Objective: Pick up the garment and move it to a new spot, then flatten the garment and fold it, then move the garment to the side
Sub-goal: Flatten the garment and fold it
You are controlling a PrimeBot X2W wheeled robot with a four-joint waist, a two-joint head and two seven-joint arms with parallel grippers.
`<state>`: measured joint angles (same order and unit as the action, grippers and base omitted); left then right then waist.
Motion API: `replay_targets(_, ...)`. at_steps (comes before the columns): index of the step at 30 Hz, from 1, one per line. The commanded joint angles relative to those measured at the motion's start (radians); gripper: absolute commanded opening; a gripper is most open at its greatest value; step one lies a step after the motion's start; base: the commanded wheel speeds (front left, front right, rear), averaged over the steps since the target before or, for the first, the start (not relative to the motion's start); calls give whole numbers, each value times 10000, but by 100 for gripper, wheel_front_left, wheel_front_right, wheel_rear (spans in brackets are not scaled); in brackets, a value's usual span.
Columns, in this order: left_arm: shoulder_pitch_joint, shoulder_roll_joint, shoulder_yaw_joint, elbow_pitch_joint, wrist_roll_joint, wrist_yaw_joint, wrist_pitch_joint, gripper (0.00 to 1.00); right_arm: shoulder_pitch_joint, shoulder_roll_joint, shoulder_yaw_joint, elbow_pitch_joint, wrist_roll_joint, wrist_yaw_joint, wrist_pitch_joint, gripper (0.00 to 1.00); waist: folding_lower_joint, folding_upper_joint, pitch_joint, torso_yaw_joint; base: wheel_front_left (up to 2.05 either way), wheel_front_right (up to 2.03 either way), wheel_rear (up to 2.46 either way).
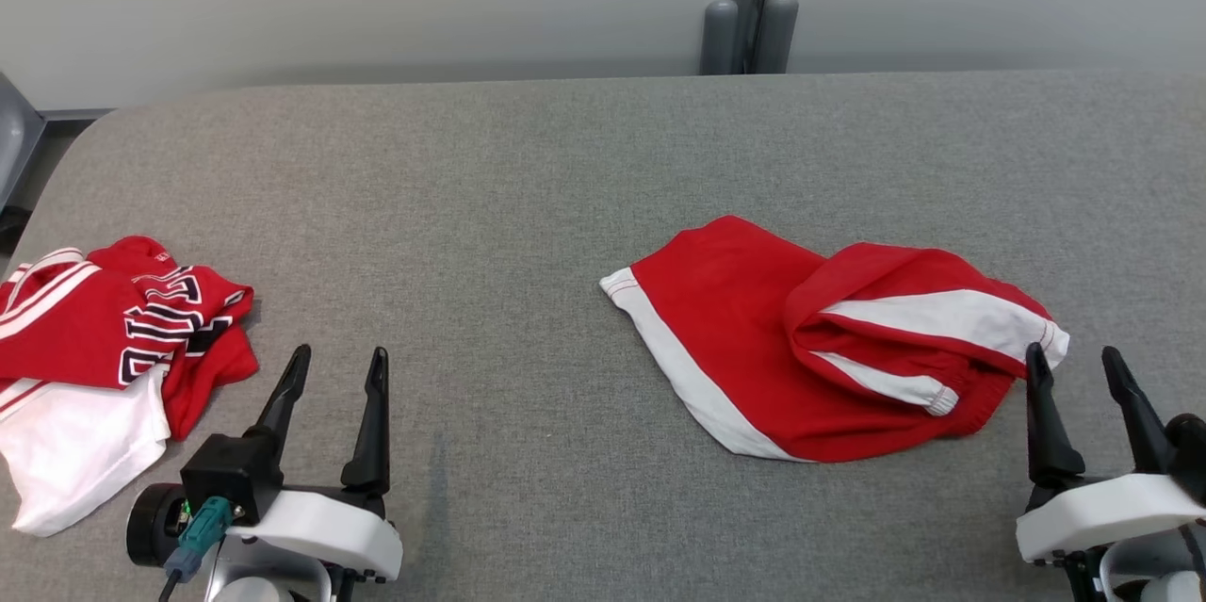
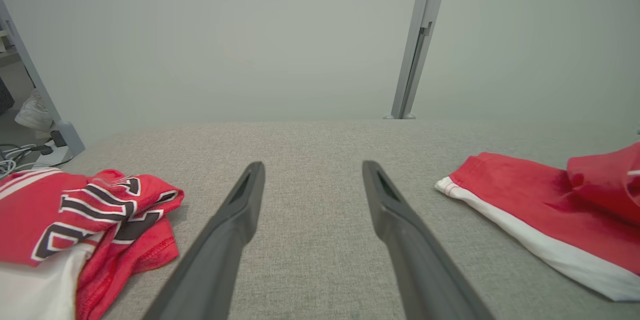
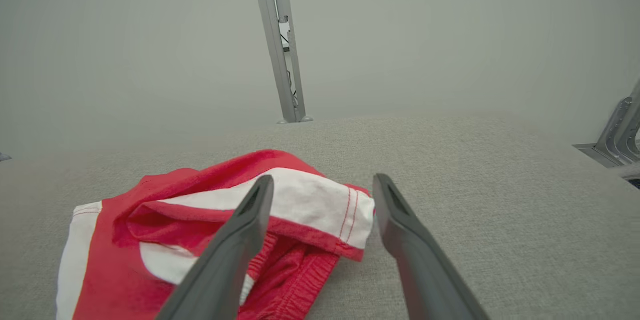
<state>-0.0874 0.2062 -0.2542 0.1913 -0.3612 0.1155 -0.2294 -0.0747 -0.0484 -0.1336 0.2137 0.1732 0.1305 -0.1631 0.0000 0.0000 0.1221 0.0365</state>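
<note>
Red-and-white shorts (image 1: 735, 329) just beside the right pincer (image 1: 1072, 352), on its left.

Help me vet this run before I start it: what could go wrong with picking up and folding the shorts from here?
1. The red shorts lie bunched, partly doubled over. The open right gripper beside the white hem may pinch just one layer, so they could lift twisted.
2. The crumpled jersey sits beside the open left gripper. It might get snagged or taken for the target.
</note>
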Motion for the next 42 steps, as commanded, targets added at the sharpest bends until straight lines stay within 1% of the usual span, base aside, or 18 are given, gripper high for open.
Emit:
replay_targets(1, -171, 38, 1, -11, -17, -11, -42, 100, -163, -50, -172, 146, -93, 3, -11, 100, 0, 0, 131, 38, 0, 0, 0)
replay_targets(6, -407, 13, -57, 50, -13, -84, -96, 100, -639, -109, -681, 808, -247, 5, -64, 100, 0, 0, 498, 106, 0, 0, 0)
replay_targets(12, -647, -13, -93, 172, -12, -148, -168, 100, -1252, -240, -730, 1628, -101, 5, -113, 100, 0, 0, 805, 175, 0, 0, 0)
replay_targets(13, -689, -20, -97, 190, -10, -162, -183, 100, -1330, -276, -699, 1760, -35, 3, -82, 50, 0, 0, 841, 184, 0, 0, 0)
replay_targets(14, -724, -30, -105, 211, -6, -170, -200, 100, -1413, -307, -672, 1862, -7, 5, -101, 36, 0, 0, 873, 194, 0, 0, 0)
replay_targets(16, -748, -49, -118, 259, 8, -173, -202, 100, -1529, -372, -566, 2072, 143, 5, -63, 4, 0, 0, 911, 203, 0, 0, 0)
replay_targets(17, -760, -47, -119, 283, 8, -155, -217, 100, -1581, -419, -514, 2129, 203, 5, -90, 0, 0, 0, 928, 201, 0, 0, 0)
replay_targets(19, -812, -50, -101, 307, 1, -155, -242, 100, -1667, -485, -385, 2145, 293, 5, -188, 0, 0, 0, 944, 181, 0, 0, 0)
replay_targets(22, -836, -48, -78, 364, -21, -147, -258, 100, -1697, -488, -165, 1848, 345, 5, -333, 0, 0, 0, 920, 111, 0, 0, 0)
replay_targets(28, -849, -57, -115, 429, -24, -160, -297, 100, -1661, -512, 133, 723, 190, 3, -457, 0, 0, 0, 811, -91, 0, 0, 0)
replay_targets(42, -852, -85, -187, 513, -62, -134, -320, 100, -1639, -595, -208, -1566, -199, 3, -17, 0, 0, 0, 662, -137, 0, 0, 0)
